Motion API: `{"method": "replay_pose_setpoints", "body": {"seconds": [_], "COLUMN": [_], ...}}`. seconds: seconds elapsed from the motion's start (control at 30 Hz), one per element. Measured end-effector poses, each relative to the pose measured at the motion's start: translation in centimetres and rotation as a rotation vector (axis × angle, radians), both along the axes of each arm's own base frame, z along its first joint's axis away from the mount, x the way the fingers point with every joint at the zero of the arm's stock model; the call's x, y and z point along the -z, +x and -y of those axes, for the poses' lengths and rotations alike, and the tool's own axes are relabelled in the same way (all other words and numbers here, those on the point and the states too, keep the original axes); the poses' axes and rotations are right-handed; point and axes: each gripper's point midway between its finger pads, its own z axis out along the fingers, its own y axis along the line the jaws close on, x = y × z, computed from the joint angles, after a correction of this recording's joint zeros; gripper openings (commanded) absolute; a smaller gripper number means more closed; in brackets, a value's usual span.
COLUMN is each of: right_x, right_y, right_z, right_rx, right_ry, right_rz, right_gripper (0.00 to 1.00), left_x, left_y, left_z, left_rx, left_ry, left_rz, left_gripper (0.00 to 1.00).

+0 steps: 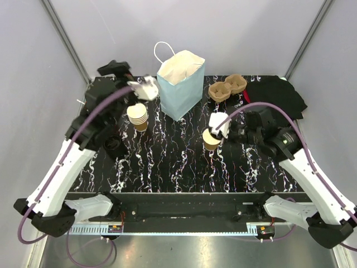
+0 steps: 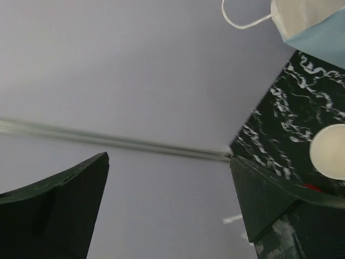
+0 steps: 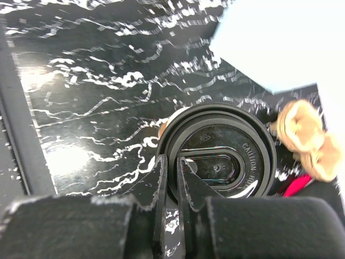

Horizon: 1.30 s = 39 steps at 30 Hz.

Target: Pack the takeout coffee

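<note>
On the black lid (image 3: 216, 162), "CAUTION".

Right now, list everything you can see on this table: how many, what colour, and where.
paper bag: one, light blue with a white handle, upright at back centre
cup stack: one stack, tan, left of the bag
cup carrier: one, brown, right of the bag at the back
cloth: one, black, back right corner
single cup: one, tan, right of centre
black lid: one, black, at the single cup's mouth
table: one, black with white marbling
left gripper: one, open, beside the bag's left side
right gripper: one, pinching the lid's rim
</note>
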Motion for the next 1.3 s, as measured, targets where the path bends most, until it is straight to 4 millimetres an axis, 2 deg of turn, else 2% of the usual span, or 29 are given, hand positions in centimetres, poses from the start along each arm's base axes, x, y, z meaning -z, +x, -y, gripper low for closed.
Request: {"method": "replay_pose_setpoints", "body": {"seconds": [0.07,0.13,0.17,0.27,0.4,0.5,0.57,0.67,0.9,1.3], "right_x": [0.7,2.0,2.8,6.0,9.6,10.8,11.0,11.7,13.5,15.2], "right_y": [1.3,2.7,3.4,5.5,7.5,8.8,9.6,10.3,10.2,9.4], "right_z": [0.3,0.4,0.3,-0.1,-0.2,-0.1,-0.1,-0.2,-1.1,-1.1], "right_rx": [0.041,0.077,0.086,0.118,0.157,0.181,0.194,0.205,0.19,0.18], "right_ry": [-0.007,-0.026,-0.039,-0.085,-0.121,-0.115,-0.095,-0.072,-0.037,-0.004], "right_rz": [-0.025,-0.065,-0.088,-0.179,-0.28,-0.307,-0.293,-0.278,-0.318,-0.375], "right_gripper": [0.05,0.05,0.04,0.02,0.02,0.02,0.02,0.02,0.02,0.02], "left_x": [0.6,2.6,3.7,8.6,16.4,21.4,23.6,25.0,26.3,26.0], "left_y": [0.5,0.5,0.5,0.2,-0.9,-1.6,-1.9,-1.7,0.0,0.2], "left_z": [-2.3,-1.9,-1.2,2.9,7.7,9.9,10.8,11.9,14.0,15.3], "left_rx": [-0.085,-0.087,-0.072,0.03,0.119,0.14,0.144,0.152,0.148,0.17], "left_ry": [-0.14,-0.26,-0.3,-0.435,-0.56,-0.621,-0.655,-0.698,-0.772,-0.812], "left_rz": [-0.074,-0.179,-0.232,-0.458,-0.763,-0.924,-0.991,-1.039,-1.057,-1.035], "left_gripper": [0.99,0.99,0.99,0.99,0.99,0.99,0.99,0.99,0.99,0.99]}}
